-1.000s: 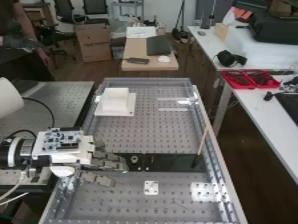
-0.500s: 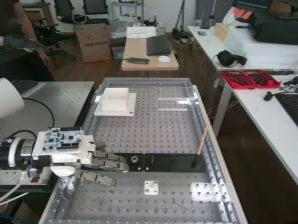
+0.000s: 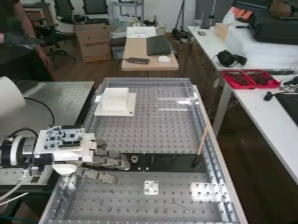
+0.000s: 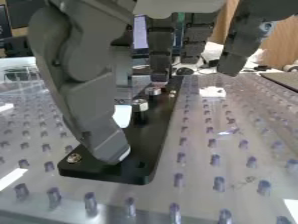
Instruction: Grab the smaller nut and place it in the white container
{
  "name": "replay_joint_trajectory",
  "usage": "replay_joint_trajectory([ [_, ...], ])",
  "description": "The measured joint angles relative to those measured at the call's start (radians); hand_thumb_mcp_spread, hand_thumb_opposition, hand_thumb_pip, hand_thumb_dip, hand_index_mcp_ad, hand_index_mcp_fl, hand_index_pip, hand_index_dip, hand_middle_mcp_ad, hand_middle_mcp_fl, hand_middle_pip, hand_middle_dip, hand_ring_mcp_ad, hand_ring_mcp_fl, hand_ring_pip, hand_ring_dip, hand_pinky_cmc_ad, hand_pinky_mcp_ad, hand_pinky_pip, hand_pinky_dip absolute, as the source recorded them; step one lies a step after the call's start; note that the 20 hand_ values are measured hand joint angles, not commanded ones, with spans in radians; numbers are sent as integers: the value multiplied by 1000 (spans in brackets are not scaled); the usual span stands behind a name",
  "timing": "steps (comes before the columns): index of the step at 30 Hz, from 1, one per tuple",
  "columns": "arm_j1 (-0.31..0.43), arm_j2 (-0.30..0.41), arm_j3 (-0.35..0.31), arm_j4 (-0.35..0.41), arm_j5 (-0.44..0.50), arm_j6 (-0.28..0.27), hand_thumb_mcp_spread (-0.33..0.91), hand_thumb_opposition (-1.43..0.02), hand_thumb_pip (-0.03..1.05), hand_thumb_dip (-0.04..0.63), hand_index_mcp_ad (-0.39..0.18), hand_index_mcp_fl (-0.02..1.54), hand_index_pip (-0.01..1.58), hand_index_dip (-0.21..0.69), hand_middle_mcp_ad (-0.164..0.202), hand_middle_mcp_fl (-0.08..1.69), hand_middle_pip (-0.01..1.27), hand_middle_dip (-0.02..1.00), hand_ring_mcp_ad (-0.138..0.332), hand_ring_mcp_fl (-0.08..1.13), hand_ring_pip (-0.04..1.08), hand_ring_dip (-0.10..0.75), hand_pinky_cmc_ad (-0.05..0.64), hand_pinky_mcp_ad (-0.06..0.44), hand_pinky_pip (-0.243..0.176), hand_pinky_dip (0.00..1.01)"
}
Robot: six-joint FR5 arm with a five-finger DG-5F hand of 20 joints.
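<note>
Trainee: State of the robot hand (image 3: 112, 162)?

Instructor: Open. Its fingers (image 4: 160, 47) are fairly straight and apart from the thumb (image 4: 83, 105); nothing is clamped. It is over one end of the bar (image 3: 174, 163).

Trainee: Location of the nut?

Instructor: Uncertain. Two round metal parts stand on the bar, a nearer one (image 4: 140, 105) and a farther one (image 4: 153, 91). I cannot tell which, if either, is the nut. The bearing (image 3: 134, 159) stands just beside the fingertips; exclude it from the grasp.

Trainee: Procedure?

Instructor: The step in hand appears to be alignment for the pick.
1. Confirm the nut before closing on anything.
2. Centre it between thumb and fingertips, square to the row.
3. Lower until the tips reach the nut's sides, stopping short of the bar.
4. Close thumb and fingertip together, lightly. Uneven contact could tip or roll so small a part.
5. Lift straight up.

Trainee: Main hazard?

Instructor: Neighbouring parts. A wide sweep of the fingers could knock one over. Clear the row fully before travelling to the container (image 3: 116, 95), at the far part of the tabletop (image 3: 133, 135). Release low, over its middle.
</note>
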Motion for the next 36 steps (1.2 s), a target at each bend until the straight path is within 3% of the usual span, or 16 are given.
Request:
replay_joint_trajectory([
  [3, 2, 14, 3, -4, -5, 6, 616, -974, 524, 284, -202, 351, 1511, 297, 75, 211, 136, 206, 115, 14, 91, 82, 335, 278, -12, 195],
  [16, 11, 96, -11, -32, -38, 17, 642, -972, 527, 284, -230, 351, 1511, 300, 75, 211, 136, 206, 115, 14, 91, 82, 335, 278, -12, 195],
  [22, 37, 155, -24, -82, -50, -7, 642, -972, 524, 281, -234, 351, 1511, 300, 75, 211, 136, 206, 115, 14, 94, 82, 335, 278, -12, 195],
  [28, 101, 219, -44, -132, -34, -34, 646, -972, 524, 284, -230, 349, 1511, 300, 75, 211, 136, 206, 115, 14, 91, 82, 335, 279, -10, 195],
  [36, 239, 302, -71, -189, 21, -58, 642, -972, 527, 284, -234, 349, 1511, 300, 68, 211, 136, 206, 113, 14, 91, 82, 335, 278, -10, 195],
])
